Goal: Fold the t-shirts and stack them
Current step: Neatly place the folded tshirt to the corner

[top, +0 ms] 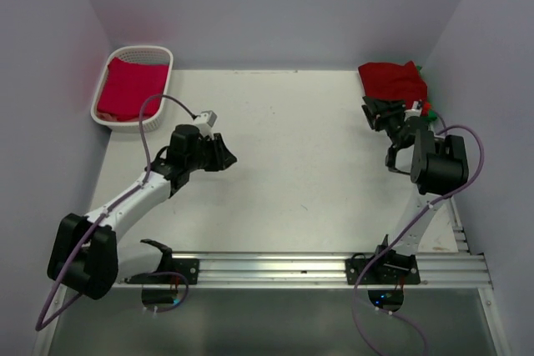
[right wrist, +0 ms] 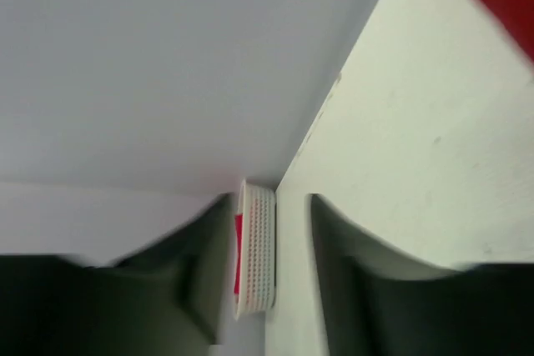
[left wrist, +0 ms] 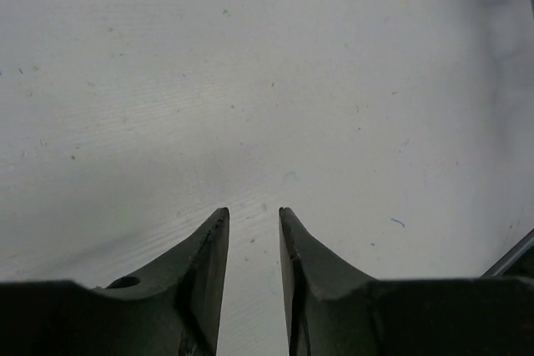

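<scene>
White table [top: 292, 164] w/ pale lilac walls [top: 275, 6] on 3 sides, alu rail [top: 292, 263] at near edge

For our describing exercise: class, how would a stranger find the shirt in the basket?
At the far left corner of the table stands a white lattice basket. The shirt lies inside it. It is pinkish crimson; the darker maroon shirt lies outside any basket, far right.

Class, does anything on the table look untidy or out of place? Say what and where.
The maroon t-shirt in the far right corner lies folded, with a scrap of the green t-shirt poking out beneath it.
</scene>
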Action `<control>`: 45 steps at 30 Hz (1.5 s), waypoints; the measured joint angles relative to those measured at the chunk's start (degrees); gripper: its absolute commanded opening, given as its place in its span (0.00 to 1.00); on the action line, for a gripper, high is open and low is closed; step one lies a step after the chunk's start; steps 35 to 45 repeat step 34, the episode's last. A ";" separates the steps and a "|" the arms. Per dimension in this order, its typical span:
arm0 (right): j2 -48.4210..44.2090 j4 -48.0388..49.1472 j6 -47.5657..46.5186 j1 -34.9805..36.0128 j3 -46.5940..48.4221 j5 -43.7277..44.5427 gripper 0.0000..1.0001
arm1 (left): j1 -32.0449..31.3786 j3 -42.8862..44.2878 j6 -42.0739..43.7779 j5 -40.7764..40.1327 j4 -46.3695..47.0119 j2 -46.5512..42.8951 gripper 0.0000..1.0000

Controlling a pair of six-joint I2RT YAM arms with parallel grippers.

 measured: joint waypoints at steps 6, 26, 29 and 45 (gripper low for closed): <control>-9.27 2.14 -5.01 8.94 -5.18 -13.29 0.99 | 0.00 -0.02 0.35 -2.03 0.17 -7.32 1.00; -37.07 -90.55 -62.58 52.94 12.94 33.57 0.99 | 0.00 -1.20 0.04 -8.41 -3.65 -12.20 1.00; -37.09 -94.68 -62.88 56.33 12.90 39.69 0.99 | 0.00 -1.20 0.00 -10.27 -5.01 -12.28 1.00; -39.63 -96.59 -62.79 58.58 11.43 45.72 0.99 | 0.00 -1.20 0.11 -12.63 -6.23 -13.81 1.00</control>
